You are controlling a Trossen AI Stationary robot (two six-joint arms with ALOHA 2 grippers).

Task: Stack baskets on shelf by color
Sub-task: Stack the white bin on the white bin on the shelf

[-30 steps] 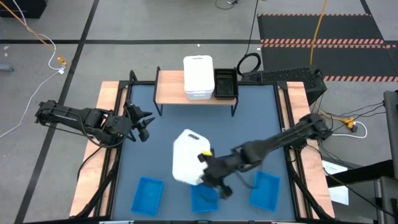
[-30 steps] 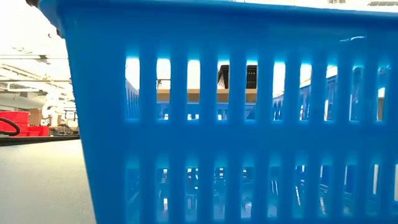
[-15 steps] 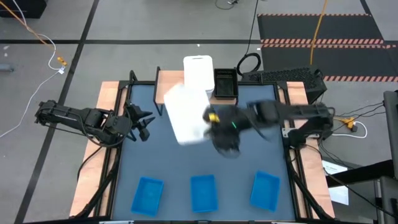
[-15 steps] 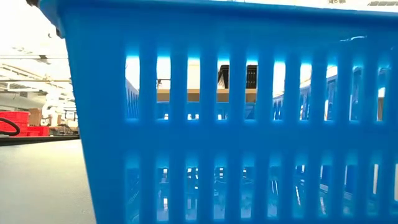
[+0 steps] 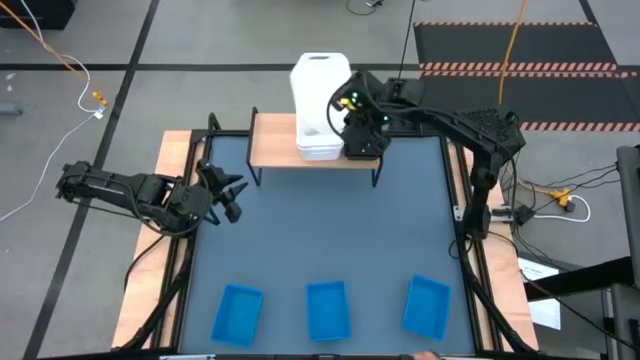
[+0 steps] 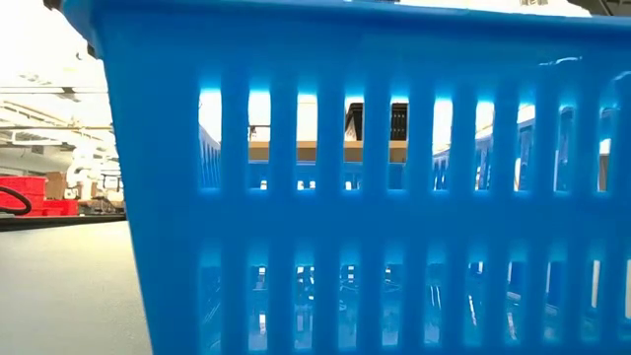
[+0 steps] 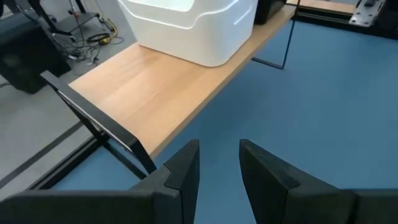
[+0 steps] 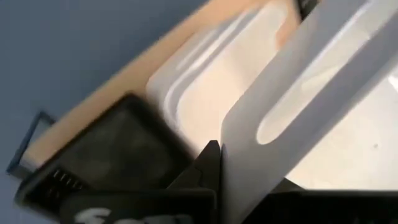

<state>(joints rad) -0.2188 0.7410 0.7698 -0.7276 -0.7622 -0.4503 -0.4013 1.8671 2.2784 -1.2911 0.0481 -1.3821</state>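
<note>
My right gripper (image 5: pixel 346 108) is over the light-wood shelf (image 5: pixel 275 140) at the table's far edge, shut on a white basket (image 5: pixel 320 82). That basket hangs above the white stack (image 5: pixel 318 150) standing on the shelf. The black baskets (image 5: pixel 366 145) sit right of that stack, partly hidden by the gripper. Three blue baskets (image 5: pixel 237 312), (image 5: pixel 328 310), (image 5: pixel 427 305) rest on the table along its near edge. The middle one (image 6: pixel 375 197) fills the low view. My left gripper (image 5: pixel 226 192) is open at the table's left side, touching nothing. My right gripper holds the white basket by one upright wall with a handle slot (image 8: pixel 280 124), on the basket's right side. The wall stands between the fingers, and one dark finger (image 8: pixel 206 167) shows beside it. The basket is lifted clear above the white stack (image 8: pixel 205 93).
The shelf's left third (image 7: pixel 155 93) is bare wood. Open blue tabletop (image 5: pixel 320 230) lies between the shelf and the blue baskets. Wooden side rails (image 5: pixel 170 200) run along the table's edges. The shelf's black legs (image 5: pixel 258 172) stand on the table.
My right gripper has carried the white basket from the near middle of the table, by the blue baskets, up and toward the far edge. It now hangs over the white stack on the shelf. The grip stayed shut.
</note>
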